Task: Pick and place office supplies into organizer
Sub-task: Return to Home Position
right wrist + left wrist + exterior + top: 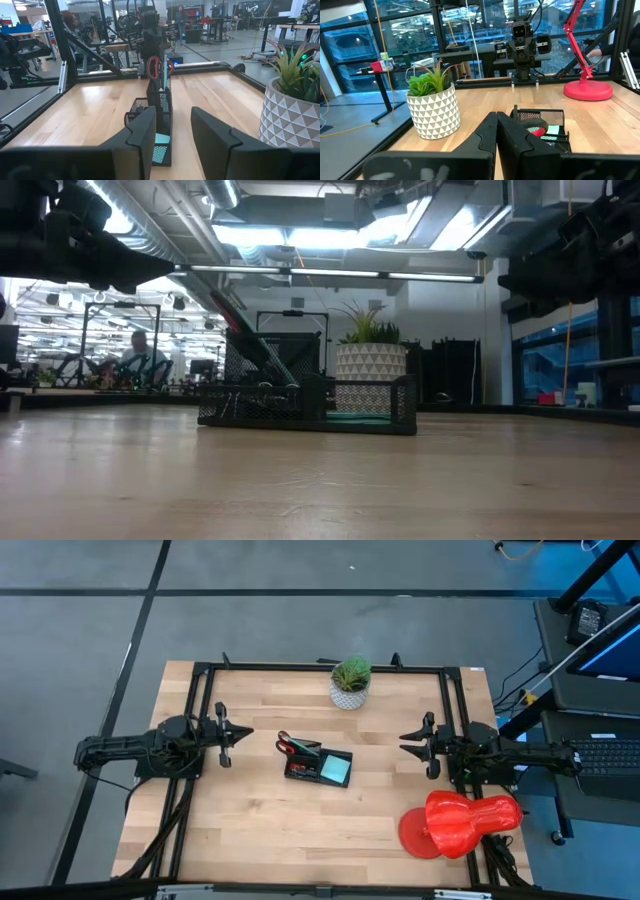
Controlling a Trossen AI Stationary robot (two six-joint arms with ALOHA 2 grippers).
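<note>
Organizer (pixel 318 768) at centre of surface (pixel 250 830): red-handled scissors (pixel 291 747) upright in compartment twd left edge, light blue notepad (pixel 338 770) in compartment twd right edge. Left tool (pixel 248 734) near left edge, fingers together, empty; right tool (pixel 404 742) near right edge, fingers apart, empty.

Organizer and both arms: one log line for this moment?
organizer: mid-table, holds scissors and blue notepad | left pincer: shut, empty, table's left side | right pincer: open, empty, table's right side
</note>
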